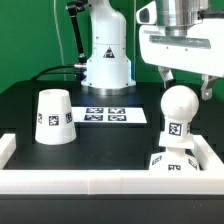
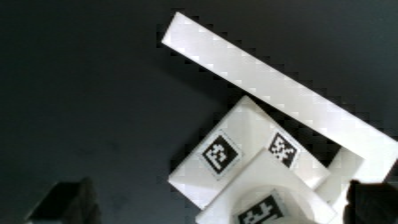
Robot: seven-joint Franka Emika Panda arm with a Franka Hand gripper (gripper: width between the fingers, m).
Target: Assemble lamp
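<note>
Plainly matte white plastic throughout: truncated-cone shade (image 1: 53,117) standing upright on the black table (image 1: 100,140) at the exterior view's left; ball-shaped bulb (image 1: 178,107) on a cylindrical tagged neck, seated upright on the blocky base (image 1: 171,163) near the right border rail (image 1: 209,153). Gripper (image 1: 186,84) hanging just above and behind the bulb; fingers wide open, not gripping it. Marker board (image 1: 112,115) flat mid-table.
</note>
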